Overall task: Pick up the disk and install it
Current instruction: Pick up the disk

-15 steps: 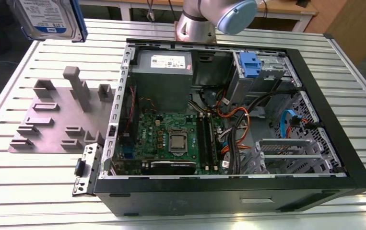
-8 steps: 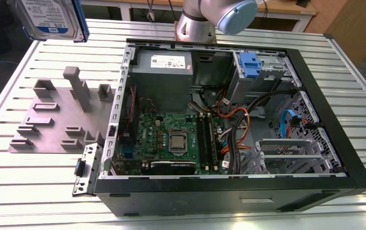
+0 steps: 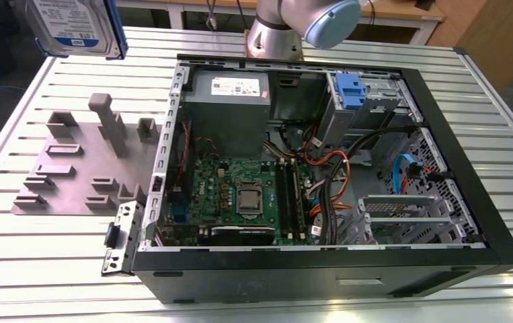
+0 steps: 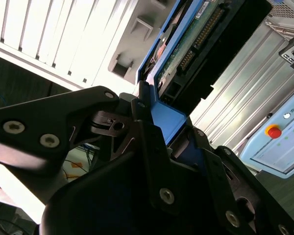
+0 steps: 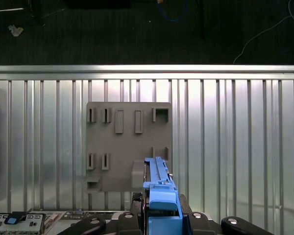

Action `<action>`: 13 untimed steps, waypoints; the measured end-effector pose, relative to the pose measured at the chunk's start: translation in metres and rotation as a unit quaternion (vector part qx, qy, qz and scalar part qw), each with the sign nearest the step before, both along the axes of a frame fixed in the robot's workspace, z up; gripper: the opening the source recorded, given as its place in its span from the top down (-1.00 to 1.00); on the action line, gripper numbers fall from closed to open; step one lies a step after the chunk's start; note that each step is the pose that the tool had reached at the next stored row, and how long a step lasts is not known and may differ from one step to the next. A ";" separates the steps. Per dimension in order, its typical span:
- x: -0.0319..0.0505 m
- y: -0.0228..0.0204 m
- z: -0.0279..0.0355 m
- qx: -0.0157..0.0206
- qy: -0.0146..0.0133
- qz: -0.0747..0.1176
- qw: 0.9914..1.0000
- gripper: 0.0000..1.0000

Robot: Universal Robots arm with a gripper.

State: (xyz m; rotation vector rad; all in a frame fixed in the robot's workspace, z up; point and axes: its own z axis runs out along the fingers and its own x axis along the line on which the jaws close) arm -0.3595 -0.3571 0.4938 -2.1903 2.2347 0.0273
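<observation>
While the grey fixture plate [image 3: 68,168] lies on the slatted worktop [image 3: 59,256] beside the open computer case [image 3: 328,269], the pincer [image 4: 169,122] is clenched on the disk [image 3: 72,27] by its blue carrier, holding it aloft over the plate.

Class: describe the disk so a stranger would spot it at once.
Start at the open computer case on the slatted table. Beyond the grey slotted plate beside it, at the exterior view's upper left, hangs the disk. It is flat, silver, white-and-blue labelled and blue-framed, unlike the boxy grey power supply in the case.
</observation>
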 end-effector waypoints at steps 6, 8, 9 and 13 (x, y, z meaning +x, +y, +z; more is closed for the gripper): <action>0.0024 0.0000 0.0000 0.000 0.000 0.000 1.000 0.27; 0.0032 0.0000 0.0000 0.000 0.000 0.000 1.000 0.27; 0.0035 0.0000 0.0000 0.000 0.000 0.000 1.000 0.27; 0.0049 0.0000 0.0000 0.000 0.000 0.000 1.000 0.27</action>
